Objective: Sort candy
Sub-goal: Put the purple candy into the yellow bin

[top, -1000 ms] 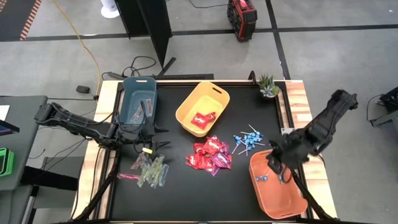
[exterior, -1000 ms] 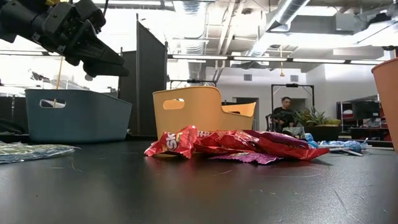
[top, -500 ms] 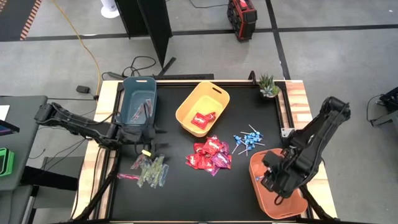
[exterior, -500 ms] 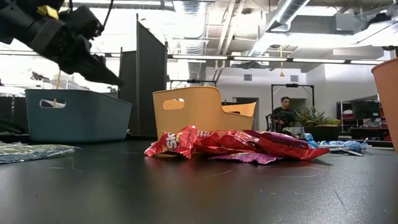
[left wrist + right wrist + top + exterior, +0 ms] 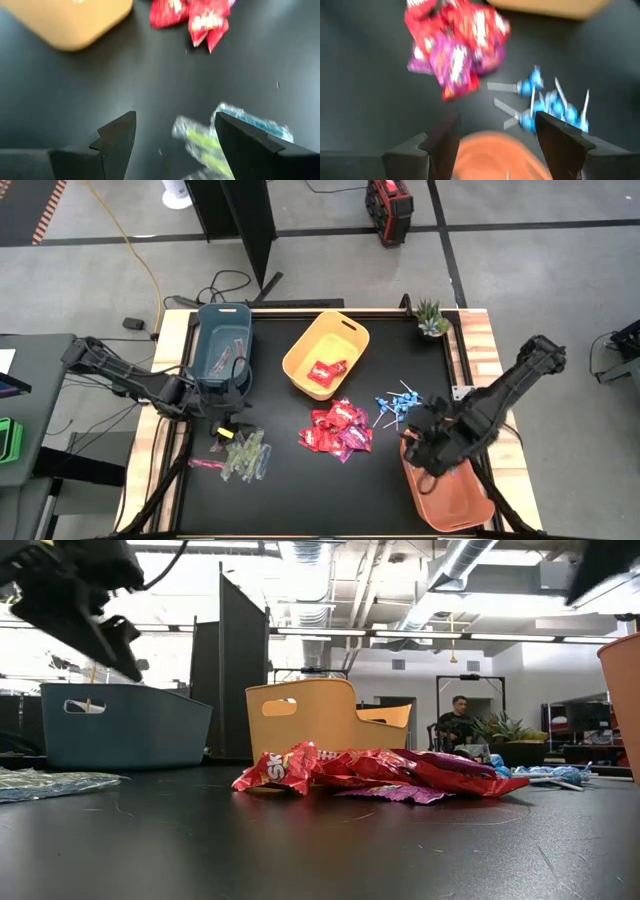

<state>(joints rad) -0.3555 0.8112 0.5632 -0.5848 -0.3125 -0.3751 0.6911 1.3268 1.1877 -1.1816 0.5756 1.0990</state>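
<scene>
Red square packets [image 5: 338, 428] lie heaped mid-table, with more [image 5: 326, 370] inside the yellow bin [image 5: 300, 352]. Blue lollipops [image 5: 398, 405] lie to the heap's right. Green stick packets [image 5: 243, 456] lie spread at the near left, and a few pink ones rest in the blue bin [image 5: 208, 350]. My left gripper [image 5: 172, 135] hovers open just above the green stick packets [image 5: 202, 147]. My right gripper [image 5: 495, 135] hovers open over the far left rim of the orange bin [image 5: 455, 490], short of the lollipops [image 5: 545, 102].
A small potted plant [image 5: 432, 318] stands at the table's far right corner. The three bins take up the far left, the far middle and the near right. Bare black tabletop [image 5: 320, 495] runs along the near edge between the stick packets and the orange bin.
My right gripper dipped down into the orange bin, then came back up and toward the table's left, and now hangs over the bin's rim near the lollipops. My left gripper has swung from beside the blue bin toward the near edge, over the green stick packets.
</scene>
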